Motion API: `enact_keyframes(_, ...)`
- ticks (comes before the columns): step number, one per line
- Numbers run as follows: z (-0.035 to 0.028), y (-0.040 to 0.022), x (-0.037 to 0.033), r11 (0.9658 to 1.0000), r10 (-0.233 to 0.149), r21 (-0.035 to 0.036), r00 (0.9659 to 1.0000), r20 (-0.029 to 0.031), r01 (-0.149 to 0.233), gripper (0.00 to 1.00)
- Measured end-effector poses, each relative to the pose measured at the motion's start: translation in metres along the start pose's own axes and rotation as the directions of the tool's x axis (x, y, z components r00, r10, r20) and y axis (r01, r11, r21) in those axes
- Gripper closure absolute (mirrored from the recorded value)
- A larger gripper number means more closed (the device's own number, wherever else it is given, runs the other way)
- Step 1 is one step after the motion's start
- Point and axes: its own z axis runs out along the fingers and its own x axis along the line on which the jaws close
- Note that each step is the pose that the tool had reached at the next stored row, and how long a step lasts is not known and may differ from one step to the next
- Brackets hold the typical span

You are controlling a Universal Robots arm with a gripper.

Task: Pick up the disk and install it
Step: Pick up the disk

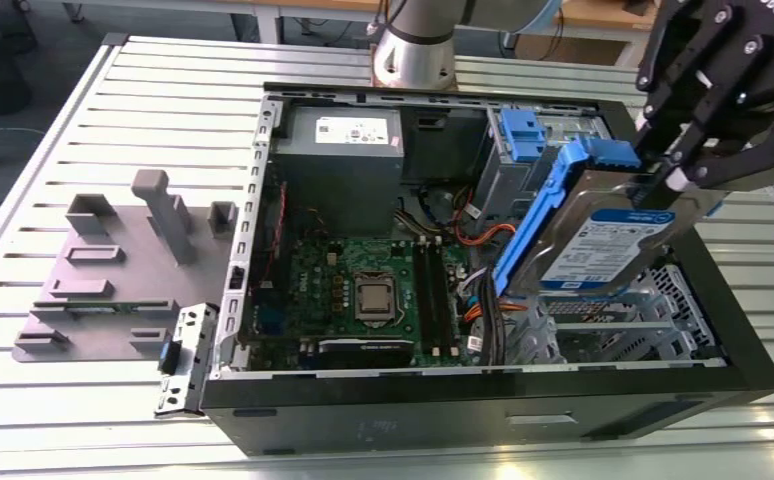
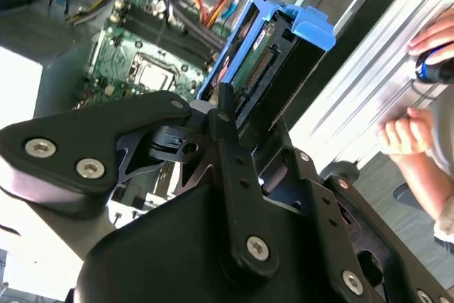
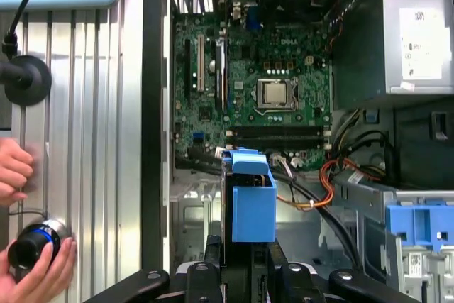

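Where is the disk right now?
On the exterior view's right, the gripper holds the disk tilted above the open computer case, over the metal cage beside the green motherboard.

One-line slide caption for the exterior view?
The gripper holds the blue-bracketed disk tilted above the metal drive cage of the open computer case, beside the motherboard.

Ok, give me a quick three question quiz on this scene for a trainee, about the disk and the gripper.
1. True or false: the gripper is shut on the disk.
2. Relative to the open computer case, the disk is: A lying flat inside it; B held tilted over it; C resting against its outside.
3. Fill in: the bracket round the disk's edges is ____.
Key: 1 true; 2 B; 3 blue.
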Motion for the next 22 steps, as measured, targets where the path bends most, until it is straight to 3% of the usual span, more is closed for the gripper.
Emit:
enact_keyframes(4, -0.0004, -0.0149, 0.0002, 1.0, 0.0, -0.0001, 1.0, 0.0, 0.0, 0.65)
enact_keyframes(8, 0.0007, -0.024, 0.0039, 1.0, 0.0, 0.0, 1.0, 0.0001, 0.0, 0.65)
enact_keyframes(11, 0.0021, -0.0277, 0.0078, 1.0, 0.0, 0.0, 1.0, -0.0001, 0.0, 0.65)
enact_keyframes(19, 0.0052, -0.0314, 0.009, 1.0, 0.0, 0.0, 1.0, -0.0001, 0.0, 0.65)
enact_keyframes(22, 0.006, -0.0365, 0.009, 1.0, 0.0, -0.0001, 1.0, 0.0, 0.0, 0.65)
